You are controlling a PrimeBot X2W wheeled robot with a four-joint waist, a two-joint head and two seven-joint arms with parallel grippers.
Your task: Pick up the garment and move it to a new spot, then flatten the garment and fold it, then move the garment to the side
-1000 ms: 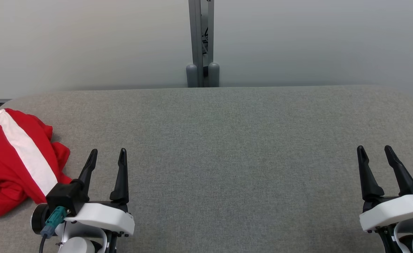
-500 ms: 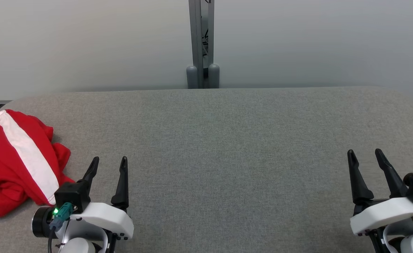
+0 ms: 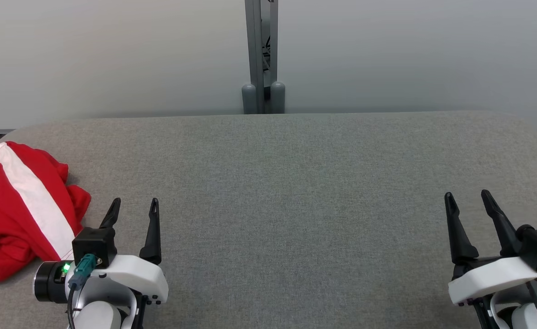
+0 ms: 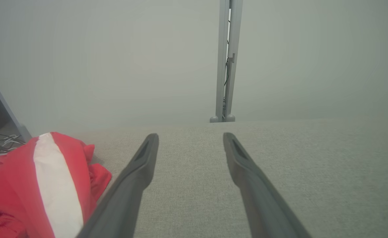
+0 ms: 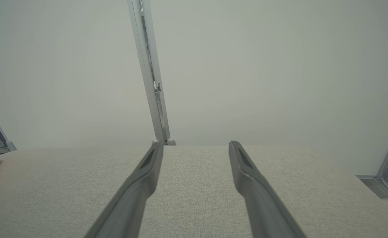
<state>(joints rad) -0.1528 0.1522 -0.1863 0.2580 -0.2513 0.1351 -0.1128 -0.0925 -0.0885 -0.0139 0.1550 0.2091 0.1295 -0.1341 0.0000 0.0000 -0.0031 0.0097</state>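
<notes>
Garment sits bunched at far left of the head view, mid-height. It's red w/ a broad white stripe running diagonally across it, and it lies on the grey fabric surface, its left part cut off by the frame edge. Left tool is at lower left, fingers spread apart, nothing btwn them, tips pointing up the frame. Garment is just beside its left finger; can't tell if cloth touches the tool's body. In left wrist view the red heap is at lower left, next to the left finger, w/ bare weave btwn the two fingers. Right tool is at lower right, likewise spread wide & holding nothing, well apart from the garment. Right wrist view catches a sliver of red at its left edge. Grey metal post stands top centre behind the surface, against a pale wall.
</notes>
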